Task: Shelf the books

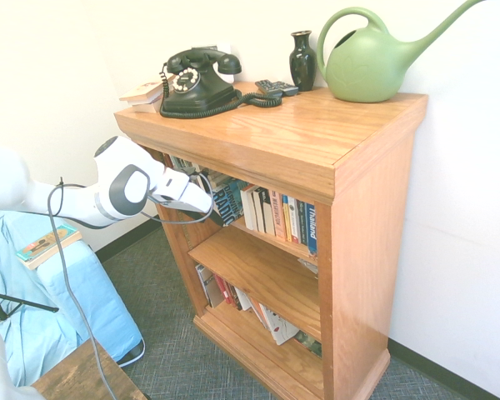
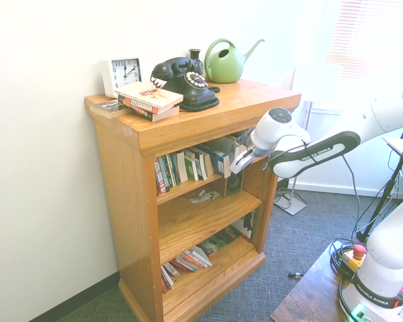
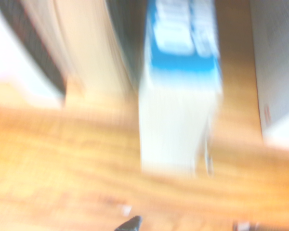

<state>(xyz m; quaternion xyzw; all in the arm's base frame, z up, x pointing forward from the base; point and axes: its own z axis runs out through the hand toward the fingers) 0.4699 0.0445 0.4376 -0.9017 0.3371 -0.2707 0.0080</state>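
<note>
The shelf point(image 1: 317, 133) point(image 2: 208, 124) is an orange-brown wooden bookcase with three open tiers. My gripper point(image 1: 207, 202) point(image 2: 236, 166) reaches into the left end of its top tier and stands open. Just past the fingertips a blue-and-black paperback point(image 1: 225, 202) point(image 2: 219, 161) stands on that tier; the blurred wrist view shows its blue and white cover point(image 3: 180, 96) resting on the wood. A row of books point(image 1: 283, 218) point(image 2: 181, 169) fills the rest of the tier. Two more books point(image 2: 150, 100) lie stacked on the shelf's top. Another book point(image 1: 46, 246) lies on a blue-covered seat.
On the shelf's top stand a black rotary telephone point(image 1: 196, 79), a dark vase point(image 1: 302, 60), a green watering can point(image 1: 375, 58) and a white clock point(image 2: 124, 72). Leaning books point(image 1: 250, 304) sit in the bottom tier. A small item point(image 2: 205, 196) lies on the middle tier.
</note>
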